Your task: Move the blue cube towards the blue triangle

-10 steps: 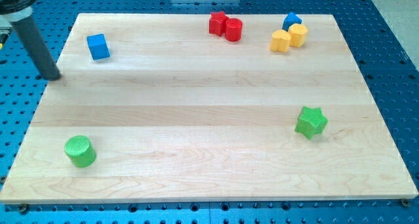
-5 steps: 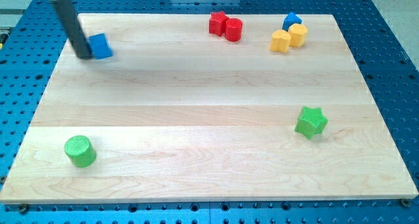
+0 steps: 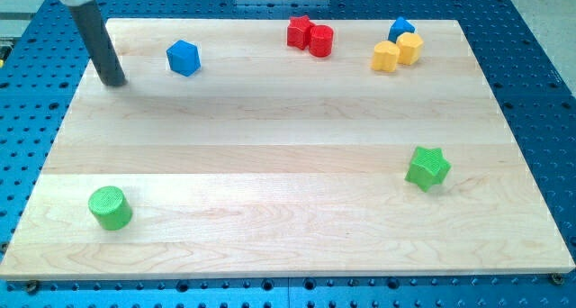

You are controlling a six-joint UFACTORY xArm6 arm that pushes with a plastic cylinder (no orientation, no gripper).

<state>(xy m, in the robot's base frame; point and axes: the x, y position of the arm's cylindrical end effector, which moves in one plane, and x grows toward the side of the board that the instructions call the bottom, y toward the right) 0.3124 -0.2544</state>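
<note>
The blue cube (image 3: pixel 184 58) lies near the view's top left of the wooden board (image 3: pixel 288 218), turned at an angle. The blue triangle (image 3: pixel 401 27) sits at the view's top right, touching two yellow blocks. My tip (image 3: pixel 113 80) rests on the board to the left of the blue cube and slightly below it, with a clear gap between them. The rod leans up toward the view's top left.
Two red blocks (image 3: pixel 310 36) sit together at the top centre. Two yellow blocks (image 3: pixel 397 51) sit just below the blue triangle. A green star (image 3: pixel 427 167) is at the right, a green cylinder (image 3: pixel 110 208) at the bottom left.
My tip came in from off the board's left edge and met the blue cube. The cube has slid right and rotated; the tip now stands apart from it.
</note>
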